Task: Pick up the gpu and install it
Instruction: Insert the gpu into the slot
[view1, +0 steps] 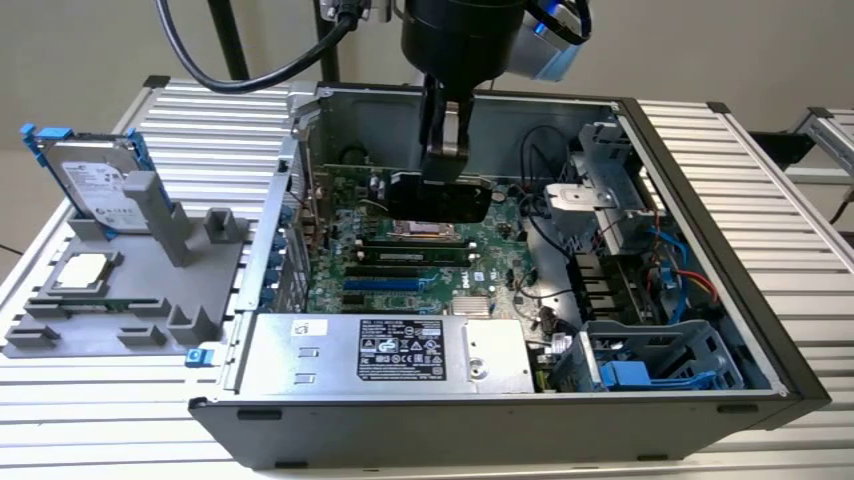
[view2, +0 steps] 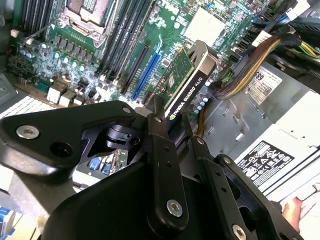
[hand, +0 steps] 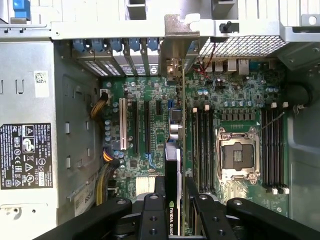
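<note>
Inside the open computer case (view1: 694, 260) lying on the slatted table (view1: 747, 150), we see the gripper (view1: 445, 165) lowered over the green motherboard (view1: 400, 250), clenched on the gpu (view1: 438, 197), which it holds edge-on above the board. In the second wrist view the gpu (view2: 187, 87) stands between the two black fingers (view2: 165, 150), its green circuit face and black cooler edge both showing, with the card tilted toward the expansion slots, near the long blue slot (view2: 147, 75). In the first wrist view we look straight down the card: the gpu (hand: 175, 165) runs as a thin vertical edge between the fingers (hand: 150, 215), and its silver end bracket (hand: 177, 42) reaches up to the rear wall of the case by the slot openings. Whether its connector edge is already touching a slot, we cannot tell. The empty CPU socket (hand: 238, 152) sits beside the card, flanked by memory slots. In the exterior view the power supply (view1: 400, 350) fills the near side of the case, and a grey holder (view1: 120, 290) stands on the exterior view's left, right beside the case, carrying a hard drive with blue rails (view1: 94, 175) upright and a small square CPU chip (view1: 83, 268) lying flat.
</note>
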